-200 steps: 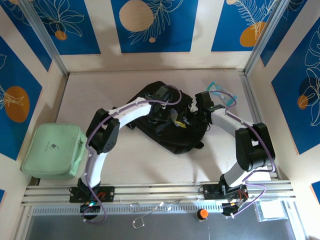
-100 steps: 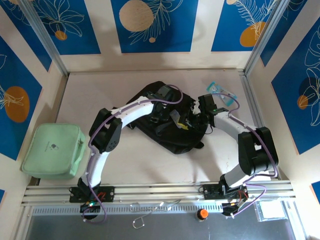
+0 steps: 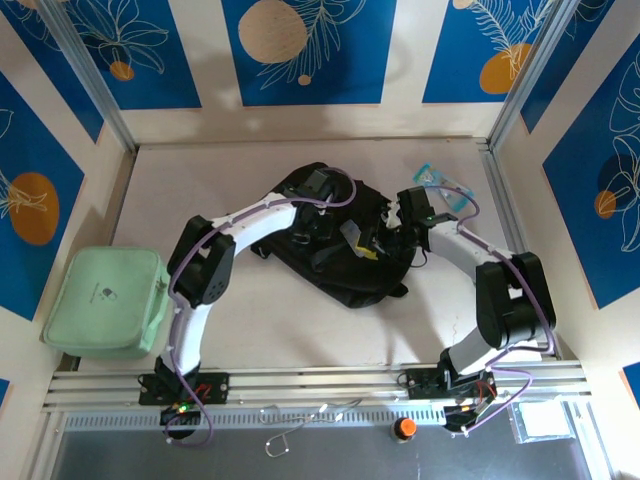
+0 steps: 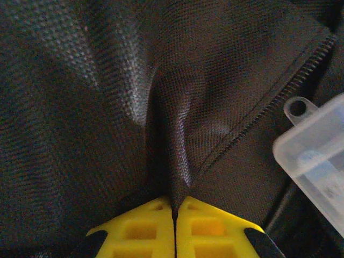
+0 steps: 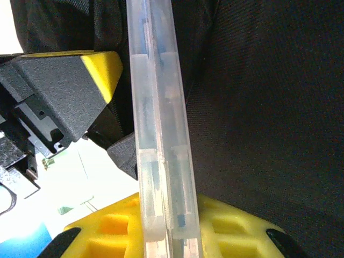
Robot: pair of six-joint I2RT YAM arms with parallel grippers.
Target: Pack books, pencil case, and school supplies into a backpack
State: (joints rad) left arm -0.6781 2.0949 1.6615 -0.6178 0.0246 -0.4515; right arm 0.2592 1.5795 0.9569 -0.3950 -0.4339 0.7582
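— Where was the backpack?
— The backpack [image 3: 345, 272] lay crumpled in the middle of the table [image 3: 230, 170], with both my arms bent in over it.
— And your left claw?
— My left claw [image 4: 174, 207] was pinched tight on a raised fold of the backpack's black cloth. The yellow fingers [image 4: 140, 231] met with only that cloth between them, just beside a zipper [image 4: 269, 102].
— The right one?
— My right claw [image 5: 167, 217] gripped a clear plastic box [image 5: 158, 123] edge-on, its long side rising from between the fingers above the black cloth. From my left wrist, a corner of that box showed near the zipper.
— Anything else about?
— A green case [image 3: 105, 300] sat at the table's left edge, well apart from the backpack. A small clear packet [image 3: 440, 187] lay near the far right corner, beside my right arm.
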